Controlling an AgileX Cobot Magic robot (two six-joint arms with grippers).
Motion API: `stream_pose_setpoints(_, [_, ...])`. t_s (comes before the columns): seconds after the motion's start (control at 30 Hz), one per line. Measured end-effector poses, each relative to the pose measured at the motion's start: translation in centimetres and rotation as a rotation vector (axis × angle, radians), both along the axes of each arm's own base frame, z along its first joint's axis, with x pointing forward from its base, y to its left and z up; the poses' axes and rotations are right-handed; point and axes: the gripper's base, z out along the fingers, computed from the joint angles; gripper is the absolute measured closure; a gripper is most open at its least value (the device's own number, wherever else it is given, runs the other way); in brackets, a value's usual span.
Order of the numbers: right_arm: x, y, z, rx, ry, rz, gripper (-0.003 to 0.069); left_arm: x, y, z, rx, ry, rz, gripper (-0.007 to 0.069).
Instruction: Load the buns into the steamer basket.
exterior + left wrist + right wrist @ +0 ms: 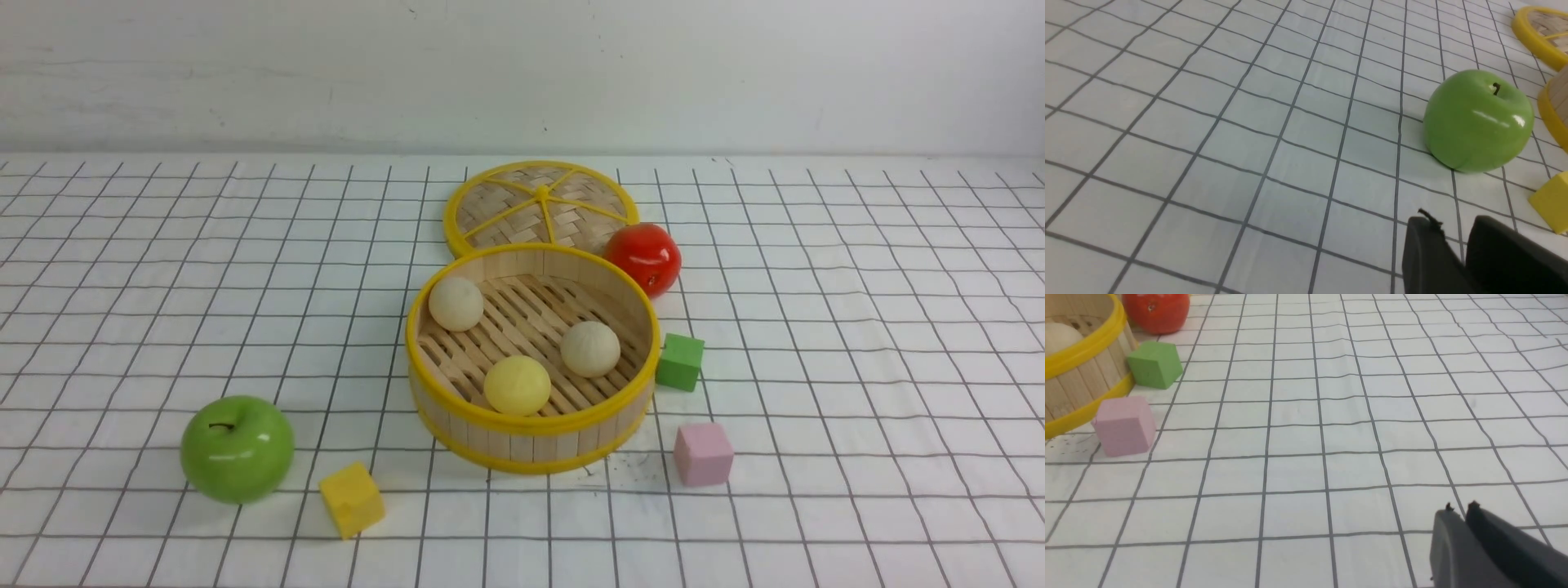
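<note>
Nearest the front camera: a small yellow foam cube (352,499) on the white grid-lined tablecloth (857,327), w/ a glossy green apple (237,448) just beside it on my left.

Centre of the table: the round bamboo steamer basket (532,445), wooden-slat wall, yellow rims. All three buns sit inside on its slatted floor, apart from each other: a pale yellow dough ball (517,385) at the near side, a cream-beige ball (589,349) toward the right, another cream-beige ball (455,303) at the far left, against the wall.

Behind the basket lies a flat woven lid w/ yellow spokes (540,207); a glossy red tomato (643,257) sits by the basket's far right. A green cube (679,361) sits just beside the right wall, a pink cube (702,454) nearer the camera.

My left pincer (1455,241) hovers over bare cloth near the apple, fingers a narrow gap apart, empty. My right pincer (1461,516) hovers over bare cloth well away from the pink cube, fingers nearly together, empty.
</note>
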Motion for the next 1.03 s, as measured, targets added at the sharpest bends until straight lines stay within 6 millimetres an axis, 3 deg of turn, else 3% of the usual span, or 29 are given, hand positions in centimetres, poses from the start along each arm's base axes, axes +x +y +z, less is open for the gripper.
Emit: stream_pose_setpoints(1.03, [0.00, 0.00, 0.00, 0.000, 0.000, 0.000, 0.0568, 0.02, -0.30, 0.00, 0.000, 0.000, -0.057, 0.0437])
